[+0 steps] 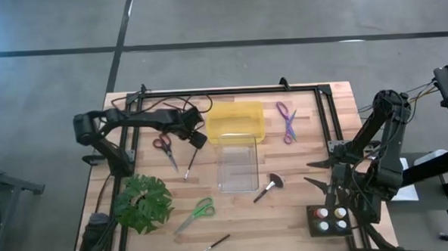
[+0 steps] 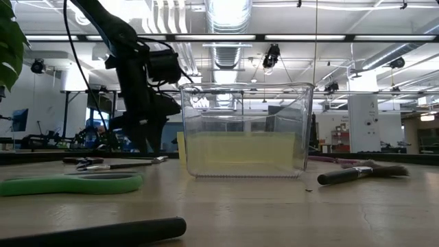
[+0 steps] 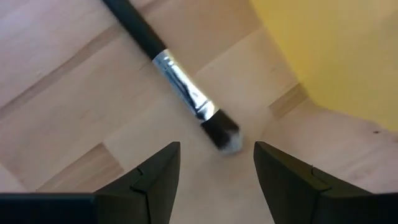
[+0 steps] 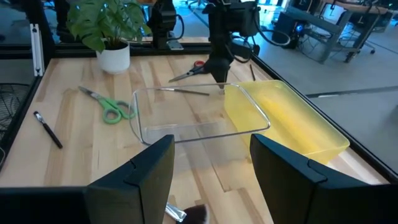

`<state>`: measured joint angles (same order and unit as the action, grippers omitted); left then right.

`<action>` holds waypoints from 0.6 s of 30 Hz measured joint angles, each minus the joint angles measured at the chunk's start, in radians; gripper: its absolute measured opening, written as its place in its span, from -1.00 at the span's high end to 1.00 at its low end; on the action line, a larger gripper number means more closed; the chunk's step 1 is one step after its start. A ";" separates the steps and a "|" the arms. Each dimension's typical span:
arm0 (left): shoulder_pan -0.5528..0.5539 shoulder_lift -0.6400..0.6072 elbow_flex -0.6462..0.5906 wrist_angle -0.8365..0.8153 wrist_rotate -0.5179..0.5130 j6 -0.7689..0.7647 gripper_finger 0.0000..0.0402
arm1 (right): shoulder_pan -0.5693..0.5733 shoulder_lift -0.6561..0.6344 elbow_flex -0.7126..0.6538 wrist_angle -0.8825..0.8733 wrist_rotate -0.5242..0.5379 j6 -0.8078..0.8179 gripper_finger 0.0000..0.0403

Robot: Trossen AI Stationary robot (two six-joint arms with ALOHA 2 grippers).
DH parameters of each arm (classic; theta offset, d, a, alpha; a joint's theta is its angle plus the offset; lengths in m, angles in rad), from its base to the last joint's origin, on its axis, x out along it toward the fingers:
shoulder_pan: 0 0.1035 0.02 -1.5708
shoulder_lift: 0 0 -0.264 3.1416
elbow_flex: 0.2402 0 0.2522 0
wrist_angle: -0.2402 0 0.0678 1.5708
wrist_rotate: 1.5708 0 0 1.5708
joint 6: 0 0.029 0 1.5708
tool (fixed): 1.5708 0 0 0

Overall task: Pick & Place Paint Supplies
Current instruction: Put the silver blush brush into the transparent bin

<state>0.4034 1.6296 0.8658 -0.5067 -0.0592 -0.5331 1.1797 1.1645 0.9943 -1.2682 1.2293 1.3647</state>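
Observation:
A thin dark-handled brush [image 1: 190, 163] with a silver ferrule lies flat on the wood, left of the clear bin [image 1: 237, 163]. My left gripper [image 1: 197, 141] hangs open just above the brush's bristle end [image 3: 222, 134]; its fingers stand on either side without touching. My right gripper [image 1: 314, 173] waits open at the table's right side, to the right of the broad-headed brush [image 1: 269, 186]. Also lying flat are red-handled scissors [image 1: 163, 147], purple scissors [image 1: 287, 121], green scissors [image 1: 197, 213] and a second dark brush [image 1: 214, 245]. The paint bottles [image 1: 329, 219] stand in a black tray.
A yellow bin [image 1: 236, 120] sits against the far end of the clear bin. A potted leafy plant [image 1: 142, 203] stands near the left front corner. A black metal frame [image 1: 230, 90] runs round the table's far and side edges. Bare wood lies between the clear bin and the purple scissors.

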 joint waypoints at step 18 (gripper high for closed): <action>0.000 -0.002 -0.002 0.037 0.001 -0.070 -0.06 | 0.000 0.000 0.000 0.008 -0.008 -0.006 -0.04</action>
<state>0.4030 1.6272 0.8639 -0.4696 -0.0586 -0.6032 1.1797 1.1645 0.9943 -1.2606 1.2213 1.3590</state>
